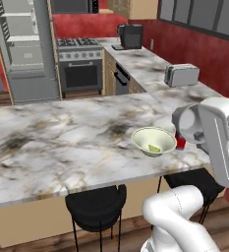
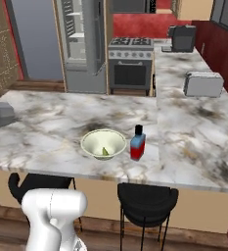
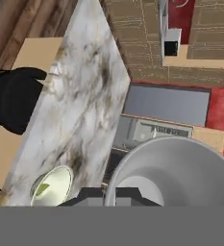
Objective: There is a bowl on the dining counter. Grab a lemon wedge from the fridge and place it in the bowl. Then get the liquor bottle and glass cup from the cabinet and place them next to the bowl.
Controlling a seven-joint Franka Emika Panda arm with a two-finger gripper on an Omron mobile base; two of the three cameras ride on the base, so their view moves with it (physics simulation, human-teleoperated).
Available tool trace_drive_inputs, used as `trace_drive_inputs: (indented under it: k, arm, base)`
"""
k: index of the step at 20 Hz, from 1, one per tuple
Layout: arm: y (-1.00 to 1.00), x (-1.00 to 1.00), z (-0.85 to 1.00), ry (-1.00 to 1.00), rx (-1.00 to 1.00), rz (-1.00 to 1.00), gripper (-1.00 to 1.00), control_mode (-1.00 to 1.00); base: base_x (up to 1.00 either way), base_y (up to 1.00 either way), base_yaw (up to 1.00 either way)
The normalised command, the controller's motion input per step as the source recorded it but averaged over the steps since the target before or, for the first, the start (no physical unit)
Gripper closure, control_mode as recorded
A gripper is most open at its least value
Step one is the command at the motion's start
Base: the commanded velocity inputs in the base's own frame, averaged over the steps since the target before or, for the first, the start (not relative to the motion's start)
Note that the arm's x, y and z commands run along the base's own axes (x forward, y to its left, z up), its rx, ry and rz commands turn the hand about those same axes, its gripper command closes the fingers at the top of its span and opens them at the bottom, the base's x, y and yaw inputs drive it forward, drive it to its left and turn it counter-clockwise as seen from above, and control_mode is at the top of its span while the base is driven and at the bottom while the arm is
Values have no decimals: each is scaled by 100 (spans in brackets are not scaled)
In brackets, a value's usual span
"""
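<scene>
With the lemon wedge (image 2: 104, 151) in the bowl (image 2: 92, 138) on the dining counter (image 2: 47, 117) and the liquor bottle (image 2: 138, 144) just beside at 3 o'clock, the gripper (image 3: 109, 196), jaws closed apparently on the glass cup (image 3: 180, 168), holds it aloft at the bowl's 2 o'clock in the left base view, likely to complete the group.

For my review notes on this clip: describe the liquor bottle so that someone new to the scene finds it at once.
Start at the long marbled dining counter with black stools under its near edge. On it sits a pale bowl holding a lemon wedge. The liquor bottle stands upright just beside that bowl, the only red-bodied thing on the counter, with a blue label and black cap.
</scene>
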Motion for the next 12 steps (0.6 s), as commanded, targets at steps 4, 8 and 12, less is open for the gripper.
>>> trace_drive_inputs:
  k: [4, 8, 12]
  arm:
    - [-15, 86, -13, 39, 8, 26, 100, -100]
    - [0, 94, -29, 62, 3, 0, 100, -100]
    - [2, 82, -46, 58, 5, 0, 100, -100]
  base:
    - [0, 0, 0]
    - [0, 0, 0]
    - [0, 0, 0]
